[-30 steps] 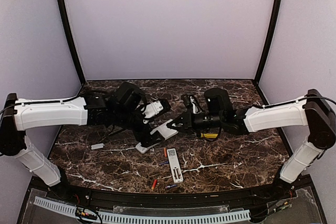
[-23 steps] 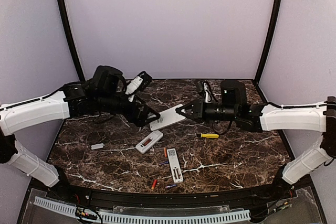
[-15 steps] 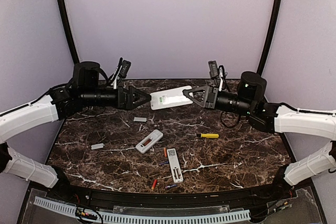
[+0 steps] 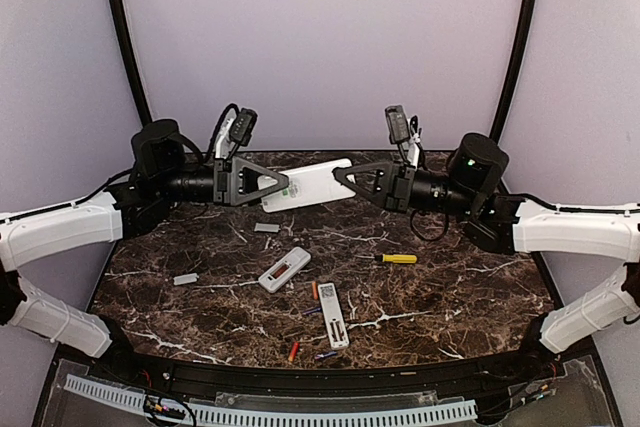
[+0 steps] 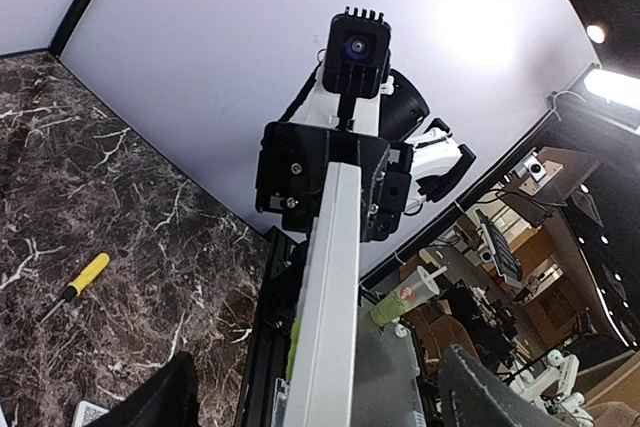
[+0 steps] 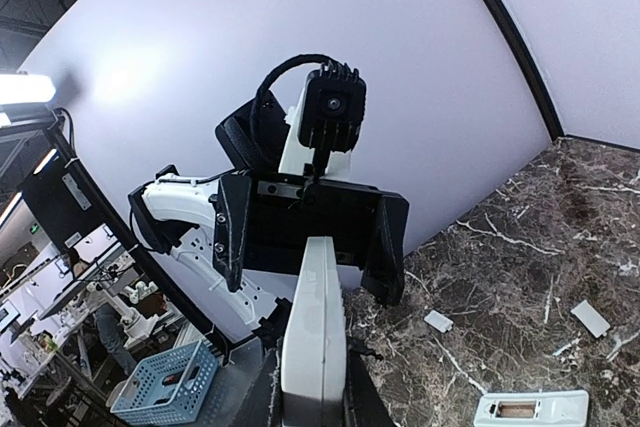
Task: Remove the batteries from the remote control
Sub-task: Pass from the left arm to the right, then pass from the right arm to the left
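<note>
A white remote point(image 4: 305, 187) hangs in the air at the back, level between both grippers. My right gripper point(image 4: 345, 175) is shut on its right end; its fingers pinch the near end in the right wrist view point(image 6: 313, 402). My left gripper point(image 4: 265, 187) is open, its jaws spread wide around the remote's left end point(image 5: 335, 287) without closing on it. Small batteries lie on the table in front: orange ones point(image 4: 315, 290) point(image 4: 293, 351) and a blue one point(image 4: 326, 355). I cannot see any batteries in the held remote.
Two more white remotes lie on the marble table point(image 4: 150, 247), one open point(image 4: 285, 269) and one near the front point(image 4: 333, 314). A yellow-handled screwdriver point(image 4: 397, 258) lies at the right. Small cover plates lie at the left point(image 4: 185, 279) and under the held remote point(image 4: 266, 228).
The white remote went further up and back through the air in my right gripper. My left gripper rose with it and now stands open around its left end.
</note>
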Controlling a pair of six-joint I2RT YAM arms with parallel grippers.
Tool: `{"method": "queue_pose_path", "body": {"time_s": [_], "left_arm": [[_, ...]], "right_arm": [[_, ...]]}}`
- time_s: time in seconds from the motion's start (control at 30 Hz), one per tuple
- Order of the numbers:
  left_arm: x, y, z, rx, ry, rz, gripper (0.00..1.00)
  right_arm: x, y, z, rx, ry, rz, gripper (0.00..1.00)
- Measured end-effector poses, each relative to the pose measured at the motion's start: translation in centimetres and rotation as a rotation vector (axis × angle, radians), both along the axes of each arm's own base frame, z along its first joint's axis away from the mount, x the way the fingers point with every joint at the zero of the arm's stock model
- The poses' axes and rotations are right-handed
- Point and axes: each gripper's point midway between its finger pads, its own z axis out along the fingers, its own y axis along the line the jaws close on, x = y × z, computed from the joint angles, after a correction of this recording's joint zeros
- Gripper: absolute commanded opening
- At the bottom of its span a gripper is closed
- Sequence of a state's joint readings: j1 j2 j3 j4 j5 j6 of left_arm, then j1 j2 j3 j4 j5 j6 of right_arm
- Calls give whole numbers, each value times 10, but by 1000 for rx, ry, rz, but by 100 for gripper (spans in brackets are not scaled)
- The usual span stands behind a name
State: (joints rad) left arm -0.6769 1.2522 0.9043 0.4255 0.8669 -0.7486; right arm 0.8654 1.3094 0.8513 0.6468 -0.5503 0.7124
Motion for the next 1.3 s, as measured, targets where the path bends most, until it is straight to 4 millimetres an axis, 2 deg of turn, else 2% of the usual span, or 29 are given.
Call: {"method": "queue_pose_path", "body": {"time_s": [0.03, 0.2, 0.53, 0.57, 0.63, 0.67, 0.7, 0.8, 0.87, 0.97, 1.07, 1.17, 1.3], "left_arm": [[-2, 0, 2, -8, -7, -13, 72], [-8, -2, 5, -33, 0, -55, 45], [-8, -1, 2, -40, 2, -59, 12], [-8, -1, 3, -45, -18, -60, 8], [-8, -1, 4, -49, -42, -59, 3], [-8, -1, 4, -48, -41, -57, 1], [-7, -1, 2, -45, -34, -54, 0], [-8, -1, -4, -30, -8, -51, 0], [-7, 0, -7, -22, 3, -43, 0], [-4, 0, -10, -13, 13, -26, 0], [-2, 1, -13, 1, 21, -10, 0], [0, 1, -17, 14, 32, 1, 0], [1, 1, -19, 23, 43, 13, 0]], "right_arm": [[-1, 0, 2, 6, -4, 2, 0], [1, -1, 7, 27, -13, -9, 0], [4, -2, 9, 37, 16, -29, 0], [4, -2, 8, 38, 34, -32, 7], [5, -2, 7, 38, 60, -36, 29], [5, -3, 7, 37, 63, -40, 43], [6, -3, 5, 34, 65, -47, 51], [15, -8, -1, 24, 70, -97, 68], [19, -12, -4, 15, 77, -122, 74], [22, -13, -9, -2, 86, -134, 80], [21, -11, -16, -33, 92, -125, 82], [18, -6, -22, -75, 99, -104, 81], [16, 0, -29, -115, 106, -94, 73]]}}
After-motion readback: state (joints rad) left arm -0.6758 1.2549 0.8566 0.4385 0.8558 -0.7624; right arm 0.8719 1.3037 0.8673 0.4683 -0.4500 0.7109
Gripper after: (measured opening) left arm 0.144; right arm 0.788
